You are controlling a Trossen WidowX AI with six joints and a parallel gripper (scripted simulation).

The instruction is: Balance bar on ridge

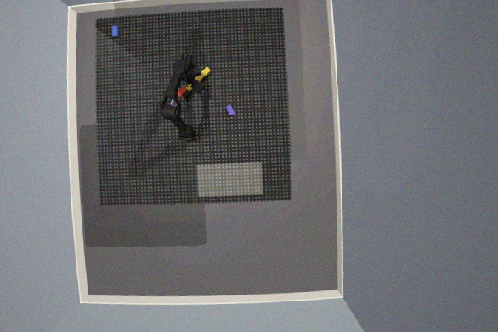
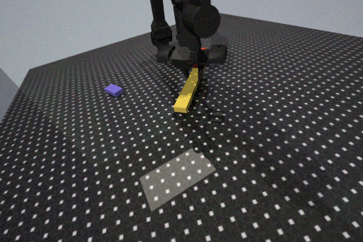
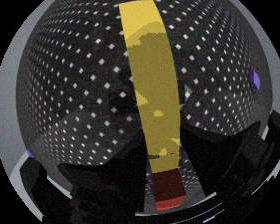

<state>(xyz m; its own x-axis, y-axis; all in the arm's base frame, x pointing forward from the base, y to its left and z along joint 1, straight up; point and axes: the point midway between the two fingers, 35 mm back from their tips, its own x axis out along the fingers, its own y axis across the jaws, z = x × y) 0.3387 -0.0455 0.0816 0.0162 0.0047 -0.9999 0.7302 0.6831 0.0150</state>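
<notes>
- The gripper (image 2: pixel 194 68) is low over the dotted black mat (image 2: pixel 279 124), its fingers closed partway and clamped on the yellow bar (image 2: pixel 187 91), taking it near the end that lies under the arm.
- From the wrist view, the bar (image 3: pixel 153 90) runs straight away from the camera between the two dark fingers, and a red tip (image 3: pixel 168 192) shows at its near end (whether that red piece is part of the bar or a separate block cannot be told).
- From the exterior view, the bar's free end points toward the camera and sits on or just above the mat; contact there cannot be judged.
- From the top view, the bar (image 1: pixel 202 73) lies diagonally, with a red patch (image 1: pixel 183 92) just beside it under the arm (image 1: pixel 176 98).
- A small purple block (image 2: pixel 114 90) lies on the mat, well apart from the bar.
- A blue block (image 1: pixel 115 30) sits near one corner of the mat.
- A pale grey rectangle (image 2: pixel 176 177) is marked flat on the mat, well apart from the gripper.
</notes>
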